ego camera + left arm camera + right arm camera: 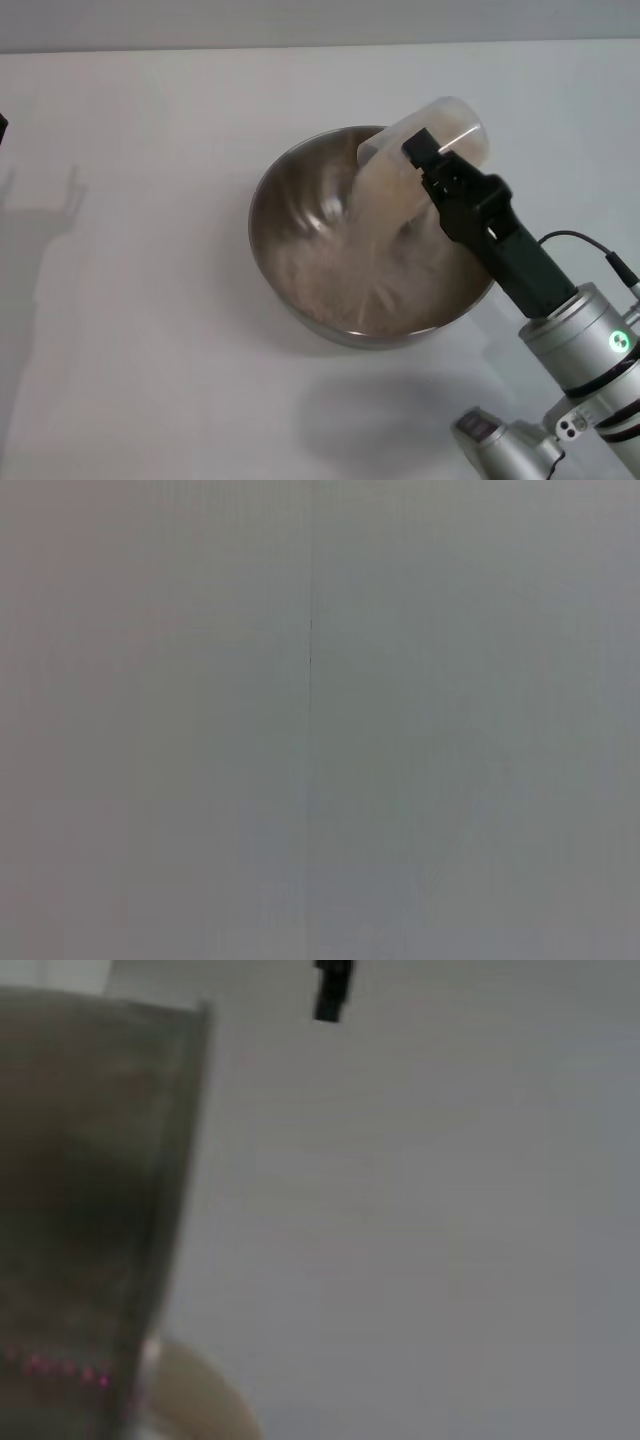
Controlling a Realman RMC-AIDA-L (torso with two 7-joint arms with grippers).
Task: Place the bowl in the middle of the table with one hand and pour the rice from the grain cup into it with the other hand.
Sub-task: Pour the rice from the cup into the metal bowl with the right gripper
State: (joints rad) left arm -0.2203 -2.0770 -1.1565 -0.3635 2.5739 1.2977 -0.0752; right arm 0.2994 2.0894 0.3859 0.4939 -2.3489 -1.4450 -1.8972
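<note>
Tabletop [140,330]: plain white, spreading wide on every side of the fingers, with a soft shadow at the far left edge.
Bowl [300,215]: the big steel one sits near the middle of the tabletop, directly below the fingers, shiny inner wall catching blurred reflections.
Right arm [580,330]: comes in from the lower right, silver links with a green light, and reaches up over the bowl's right rim.
Right gripper [432,165]: black, poised above the bowl's right side, and the fingers are clamped on the grain cup.
Grain cup [420,160]: translucent, tipped well over between the fingers, mouth pointing down and left into the bowl; in the right wrist view its wall [90,1210] fills the near side.
Rice [370,290]: a pale stream drops from the cup's lip just below the fingers, and a beige heap covers the bowl's floor under them.
Left gripper: only a dark sliver at the left border of the head view, well apart from the bowl; its fingers are wide open.
</note>
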